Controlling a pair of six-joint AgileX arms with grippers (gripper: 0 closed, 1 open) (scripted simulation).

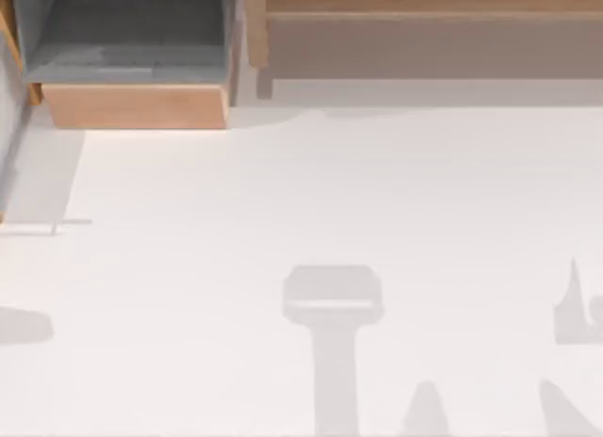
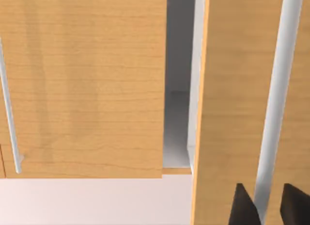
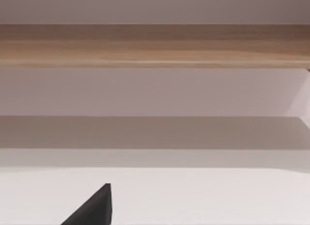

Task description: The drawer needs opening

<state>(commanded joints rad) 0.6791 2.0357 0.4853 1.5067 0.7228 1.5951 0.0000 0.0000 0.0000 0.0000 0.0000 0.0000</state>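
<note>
Up at the far edge of the white tabletop (image 1: 330, 202), along the top of the top view, stands a wooden cabinet (image 1: 415, 4) whose long front runs across the upper right of the frame. Soft grey shadows fall on the tabletop in the lower middle and lower right of that view, and nothing lies on the bare surface between them and the cabinet.

At the upper left of the top view the drawer (image 1: 137, 105) is pulled out from the cabinet: its light wood front panel faces down the frame, and behind it the grey inside of the box is open to the camera. A grey side wall edges it on the right.

In the left wrist view the left hand (image 2: 265, 205) sits at the lower right of the frame, its two dark fingers (image 2: 242, 208) set on either side of a pale metal bar handle (image 2: 276, 104) that runs up a wood panel. The fingers are spread just wider than the bar, and I cannot tell whether they touch it. Left of that panel is a grey gap into the cabinet's inside, and further left a broad wood front (image 2: 82, 84) carrying a second thin handle (image 2: 9, 118) near the frame's left edge.

In the right wrist view one dark finger of the right hand (image 3: 92, 208) shows at the bottom, above the tabletop and facing the cabinet; whether that hand is spread or pressed together I cannot tell.
</note>
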